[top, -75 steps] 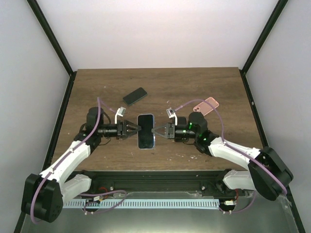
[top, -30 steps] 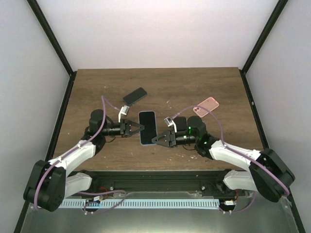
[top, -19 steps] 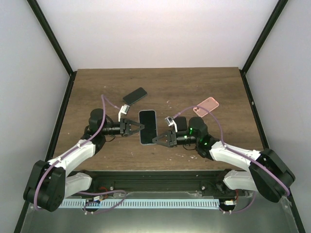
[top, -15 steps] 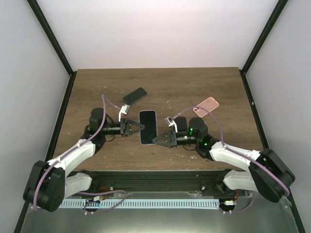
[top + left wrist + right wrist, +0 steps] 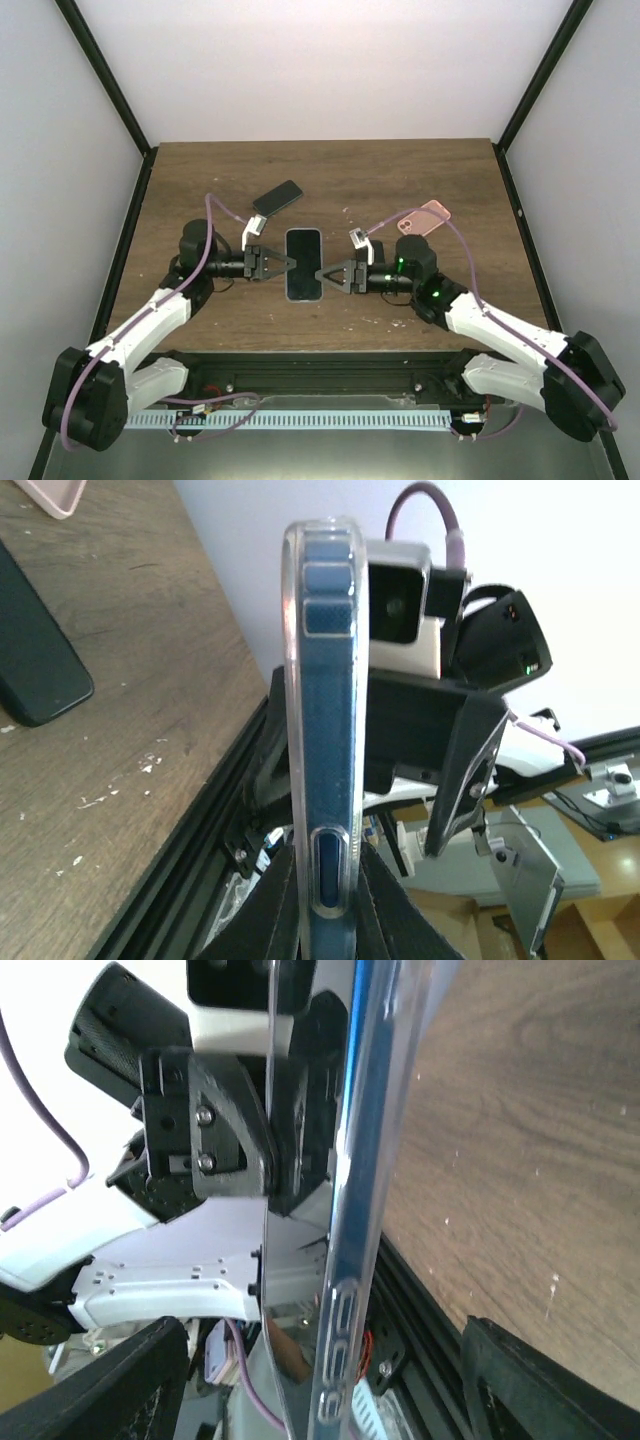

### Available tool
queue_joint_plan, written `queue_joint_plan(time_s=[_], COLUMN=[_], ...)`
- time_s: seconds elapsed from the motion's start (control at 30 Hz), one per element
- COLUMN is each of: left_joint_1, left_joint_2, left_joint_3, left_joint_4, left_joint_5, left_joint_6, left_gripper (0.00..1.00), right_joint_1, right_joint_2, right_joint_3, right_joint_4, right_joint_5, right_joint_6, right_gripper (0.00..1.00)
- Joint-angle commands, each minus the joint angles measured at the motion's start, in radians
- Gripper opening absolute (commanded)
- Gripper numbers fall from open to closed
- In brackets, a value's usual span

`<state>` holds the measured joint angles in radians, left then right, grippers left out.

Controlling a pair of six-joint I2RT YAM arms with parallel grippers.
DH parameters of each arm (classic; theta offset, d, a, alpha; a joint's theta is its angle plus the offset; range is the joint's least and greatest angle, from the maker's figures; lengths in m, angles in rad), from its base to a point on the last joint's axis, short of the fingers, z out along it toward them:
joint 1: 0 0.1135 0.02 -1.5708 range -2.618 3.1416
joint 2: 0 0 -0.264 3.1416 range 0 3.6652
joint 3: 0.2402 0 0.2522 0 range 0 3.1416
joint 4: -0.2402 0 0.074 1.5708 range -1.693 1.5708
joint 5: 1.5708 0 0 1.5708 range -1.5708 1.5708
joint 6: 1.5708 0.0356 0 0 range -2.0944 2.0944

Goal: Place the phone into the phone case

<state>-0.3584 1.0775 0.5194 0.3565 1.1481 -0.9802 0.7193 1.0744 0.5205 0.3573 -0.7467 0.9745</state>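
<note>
A blue phone sits inside a clear phone case and is held nearly flat above the table's middle. My left gripper is shut on its left long edge. In the left wrist view my left gripper has both pads pressed against the cased phone. My right gripper stands open at the right long edge. In the right wrist view the phone runs between my right gripper's wide-apart fingers without touching them.
A second, black phone lies on the wooden table behind my left arm and another, under my right gripper, shows in the left wrist view. A pink case lies at back right of my right arm.
My right gripper has opened and swung from the phone's lower right corner to level with its right edge. The phone now lies straighter. My left gripper has taken hold of it.
</note>
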Motion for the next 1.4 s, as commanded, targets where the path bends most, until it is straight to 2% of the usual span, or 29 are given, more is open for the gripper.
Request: queue_joint_plan(time_s=[0.0, 0.17, 0.4, 0.77, 0.93, 1.03, 1.13, 1.3, 1.37], left_joint_1=[-0.016, -0.036, -0.054, -0.056, -0.056, -0.056, -0.056, -0.055, -0.056], left_joint_2=[-0.058, -0.09, -0.095, -0.076, -0.066, -0.051, -0.025, -0.015, -0.01], left_joint_3=[0.076, 0.095, 0.097, 0.115, 0.127, 0.149, 0.172, 0.181, 0.185], left_joint_4=[-0.076, -0.114, -0.161, -0.269, -0.331, -0.423, -0.501, -0.528, -0.531], left_joint_5=[0.072, 0.121, 0.154, 0.139, 0.112, 0.083, 0.071, 0.043, 0.038], left_joint_6=[0.075, 0.103, 0.144, 0.226, 0.28, 0.344, 0.39, 0.408, 0.409], left_gripper=[0.09, 0.09, 0.09, 0.09, 0.08, 0.07, 0.06, 0.06, 0.07], right_joint_1=[-0.019, -0.03, -0.033, -0.035, -0.035, -0.037, -0.037, -0.037, -0.036], right_joint_2=[-0.045, -0.031, -0.002, -0.012, -0.018, -0.019, -0.016, -0.009, -0.008], right_joint_3=[0.098, 0.166, 0.242, 0.248, 0.246, 0.245, 0.245, 0.245, 0.243], right_joint_4=[-0.156, -0.162, -0.134, -0.123, -0.128, -0.141, -0.16, -0.176, -0.183], right_joint_5=[0.09, 0.078, 0.046, 0.055, 0.062, 0.076, 0.088, 0.096, 0.105], right_joint_6=[-0.105, -0.114, -0.104, -0.085, -0.085, -0.089, -0.09, -0.089, -0.09], right_gripper=[0.79, 0.8, 0.66, 0.36, 0.13, 0.02, 0.01, 0.01, 0.06])
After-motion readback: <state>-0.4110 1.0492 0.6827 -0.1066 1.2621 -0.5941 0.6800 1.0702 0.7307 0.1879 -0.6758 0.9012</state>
